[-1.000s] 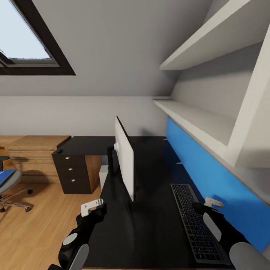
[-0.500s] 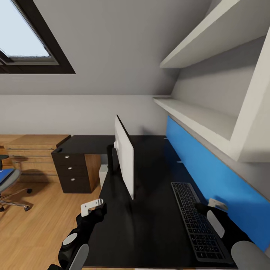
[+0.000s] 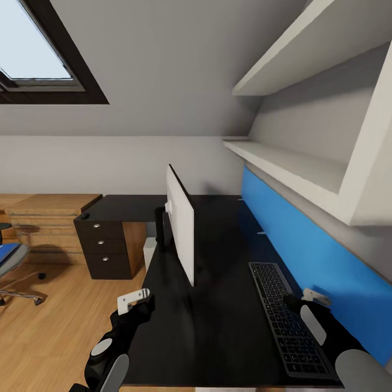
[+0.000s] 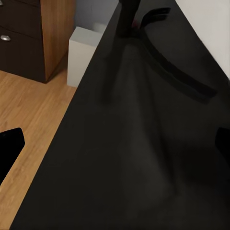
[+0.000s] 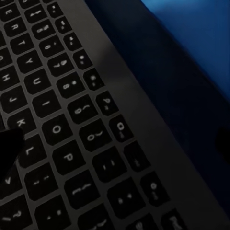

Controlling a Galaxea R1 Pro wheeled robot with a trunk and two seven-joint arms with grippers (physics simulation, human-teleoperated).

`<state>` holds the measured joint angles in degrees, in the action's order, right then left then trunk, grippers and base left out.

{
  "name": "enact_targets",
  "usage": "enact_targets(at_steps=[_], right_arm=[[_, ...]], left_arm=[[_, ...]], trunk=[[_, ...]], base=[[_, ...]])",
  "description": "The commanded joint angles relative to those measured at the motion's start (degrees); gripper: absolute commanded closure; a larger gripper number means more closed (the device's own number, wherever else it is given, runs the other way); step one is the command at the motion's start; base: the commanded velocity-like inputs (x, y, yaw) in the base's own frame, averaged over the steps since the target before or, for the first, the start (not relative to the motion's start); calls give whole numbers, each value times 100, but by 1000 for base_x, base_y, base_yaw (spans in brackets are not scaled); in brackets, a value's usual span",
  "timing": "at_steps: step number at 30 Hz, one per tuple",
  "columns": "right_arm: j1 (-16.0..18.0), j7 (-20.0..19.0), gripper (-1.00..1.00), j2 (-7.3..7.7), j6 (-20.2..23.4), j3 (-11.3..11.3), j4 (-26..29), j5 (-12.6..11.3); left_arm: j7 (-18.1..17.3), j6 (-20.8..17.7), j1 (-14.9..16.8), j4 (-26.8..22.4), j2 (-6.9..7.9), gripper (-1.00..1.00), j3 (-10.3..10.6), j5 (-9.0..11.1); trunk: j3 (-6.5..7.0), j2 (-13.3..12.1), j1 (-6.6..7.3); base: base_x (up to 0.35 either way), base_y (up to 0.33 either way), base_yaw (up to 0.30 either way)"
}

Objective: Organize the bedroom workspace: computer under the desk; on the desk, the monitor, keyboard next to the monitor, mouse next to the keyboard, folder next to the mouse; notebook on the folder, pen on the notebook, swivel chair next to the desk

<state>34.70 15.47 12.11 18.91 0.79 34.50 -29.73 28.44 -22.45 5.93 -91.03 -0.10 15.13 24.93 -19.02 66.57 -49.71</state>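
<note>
Looking from the head view, the desk carries the monitor, standing edge-on with its pale back showing, and the keyboard lies flat on the far side of the monitor, close under the blue wall panel. The right gripper hangs over the keyboard's edge nearest that panel, and the left gripper hovers at the desk edge on the monitor's other side; how far either claw is spread cannot be told here. Beyond the monitor sit the dark three-drawer unit and a pale box beneath the desk, and the swivel chair with the blue folder on its seat stands well apart on the wooden floor. In the left wrist view, the monitor's black stand rests on the desk top, with both dark fingertips wide apart and holding nothing. In the right wrist view, the keyboard's keys lie close beneath, one dark fingertip over them.
</note>
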Motion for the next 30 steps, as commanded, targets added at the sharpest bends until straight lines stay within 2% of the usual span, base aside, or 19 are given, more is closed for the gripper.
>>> enact_targets(at_steps=[1,27,30], right_arm=[[2,33,-100,2,25,9,12,-42],[2,34,-100,11,25,1,17,-42],[2,40,-100,11,25,1,20,-42]], left_arm=[[47,-14,5,-7,1,-100,7,47],[47,-14,5,-8,1,-100,7,47],[47,-14,5,-10,1,-100,7,47]], trunk=[[-26,46,-23],[-493,1089,-594],[-493,1089,-594]], base=[[0,0,0],[0,0,0],[0,0,0]])
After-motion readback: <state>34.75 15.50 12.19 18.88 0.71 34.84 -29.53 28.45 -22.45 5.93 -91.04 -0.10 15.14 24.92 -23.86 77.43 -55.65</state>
